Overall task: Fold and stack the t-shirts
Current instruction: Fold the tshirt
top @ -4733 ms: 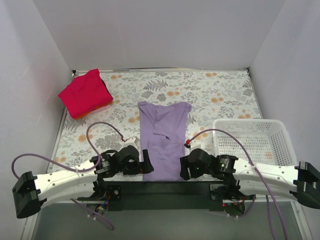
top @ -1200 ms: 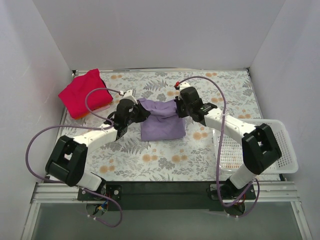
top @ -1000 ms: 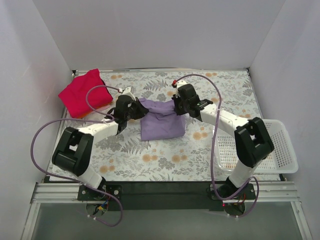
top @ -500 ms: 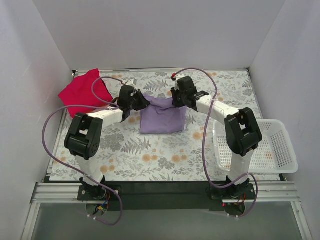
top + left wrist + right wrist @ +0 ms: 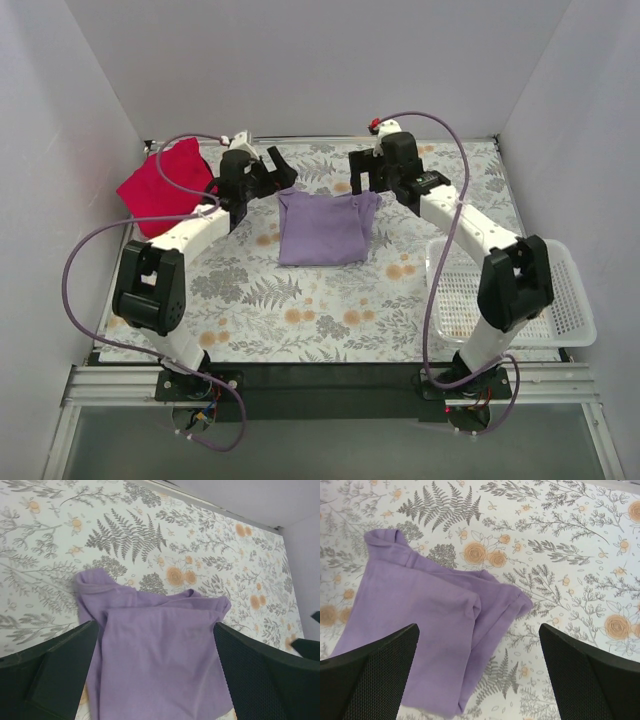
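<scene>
My left gripper (image 5: 272, 180) and right gripper (image 5: 362, 184) have let go of the purple shirt (image 5: 322, 228) and lifted clear past its far edge. Both are spread wide with nothing between the fingers. The shirt now lies folded in half at the middle of the table (image 5: 330, 310), its far corners slightly rumpled. I judge this fold complete. The red shirt (image 5: 165, 187) in the far left corner appears folded already, though the top view is too coarse to confirm, so stacking likely follows.
</scene>
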